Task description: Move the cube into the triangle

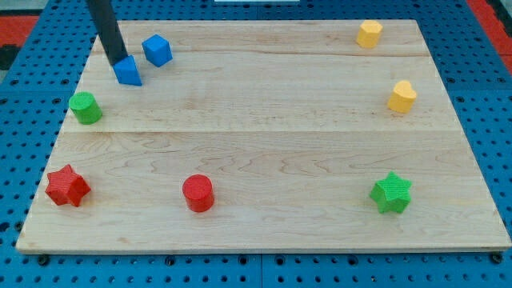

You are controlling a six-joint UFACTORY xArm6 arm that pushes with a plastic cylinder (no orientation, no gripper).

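Blue cube [158,50] sits just right of my tip [118,61], which holds nothing and touches the blue triangle [128,72]. Light, rigid, probably slides easily; push its far right face leftward.

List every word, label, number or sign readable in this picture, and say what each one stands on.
None: no text, label, number or sign shows anywhere in the camera view.
The wooden board bears only grain lines.
The blocks are plain: blue cube, blue triangle, green cylinder, red star, red cylinder, green star, two yellow blocks.
My tip, at the blue triangle's top-left edge, is unmarked.
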